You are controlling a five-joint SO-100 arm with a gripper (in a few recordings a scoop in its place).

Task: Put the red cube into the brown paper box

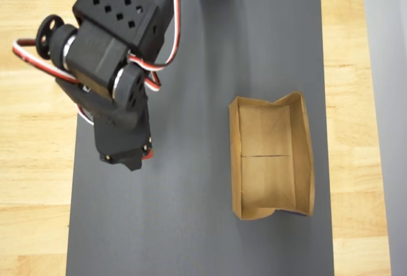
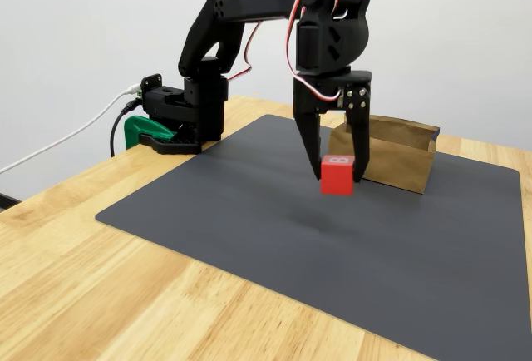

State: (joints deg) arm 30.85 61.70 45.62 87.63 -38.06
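While hand point(image 2: 337, 174) grips red cube point(image 2: 337, 175) by fingertips above mat point(image 2: 249, 211), shallow hold risks slip before reaching brown paper box point(image 2: 399, 157); low carry could snag uneven wall.

In the overhead view, bare mat point(image 1: 191, 225) lies open between the end effector point(image 1: 127, 155) and the box point(image 1: 270, 161) at its 3 o'clock. The box's low walls are the only obstacle, and its floor lies open from above.

Plain white wall point(image 2: 465, 37), light wooden table point(image 2: 100, 294), dark grey mat point(image 2: 399, 244)
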